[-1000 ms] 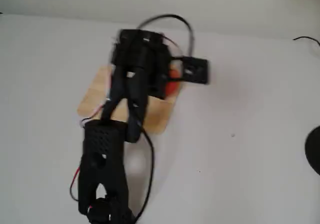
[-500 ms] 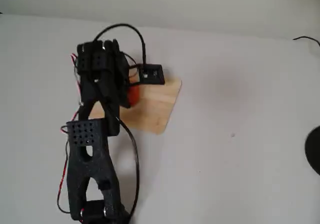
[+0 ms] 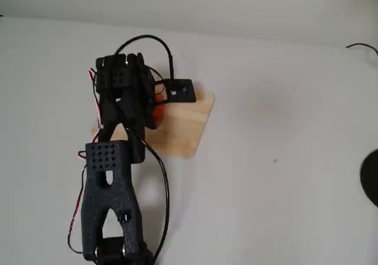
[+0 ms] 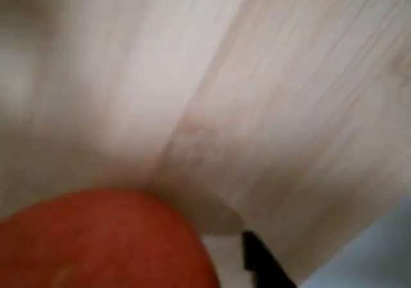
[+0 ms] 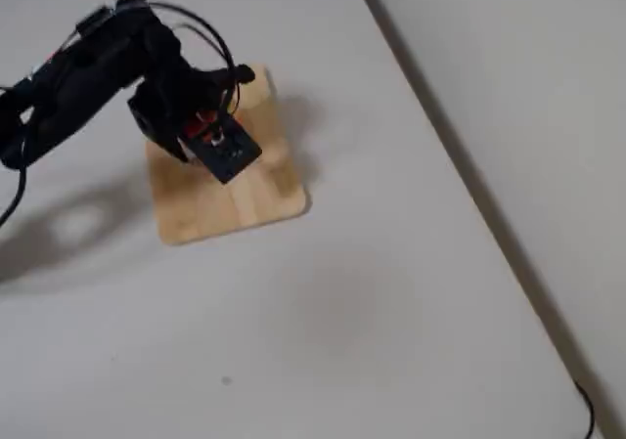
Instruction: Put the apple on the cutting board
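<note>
Swung from the 3 o'clock edge, black gripper [image 3: 152, 107] now clamps small red apple [image 3: 156, 114] over light-wood cutting board [image 3: 183, 126] | release next.

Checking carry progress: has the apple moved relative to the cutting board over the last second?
Yes. The apple went from the cutting board's right edge leftward to over its middle-left in a fixed view.

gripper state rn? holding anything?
Gripper: over the cutting board, with the apple right at its fingers. The arm hides the fingers, so whether it is shut on the apple cannot be told.
</note>
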Robot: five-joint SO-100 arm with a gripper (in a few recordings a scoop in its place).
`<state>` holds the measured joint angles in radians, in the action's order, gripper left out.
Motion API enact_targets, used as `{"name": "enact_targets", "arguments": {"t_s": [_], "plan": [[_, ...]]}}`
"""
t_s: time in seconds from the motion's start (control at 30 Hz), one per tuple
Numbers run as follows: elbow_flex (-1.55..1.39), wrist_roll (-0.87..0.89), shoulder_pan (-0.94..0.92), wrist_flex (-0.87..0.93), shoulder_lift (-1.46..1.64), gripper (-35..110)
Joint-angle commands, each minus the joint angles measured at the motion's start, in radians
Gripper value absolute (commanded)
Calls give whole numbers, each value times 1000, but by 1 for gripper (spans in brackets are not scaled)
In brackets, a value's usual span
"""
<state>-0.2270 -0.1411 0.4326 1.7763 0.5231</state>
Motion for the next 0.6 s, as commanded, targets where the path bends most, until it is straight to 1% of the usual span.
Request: {"name": "enact_targets", "arguments": {"t_s": [0.0, 0.3, 0.43, 0.57], "plan": [[-40, -17, -18, 51, 146, 77], [-255, -44, -26, 51, 462, 77], [-390, -41, -41, 51, 664, 77], [-508, -12, -101, 48, 920, 77]]}}
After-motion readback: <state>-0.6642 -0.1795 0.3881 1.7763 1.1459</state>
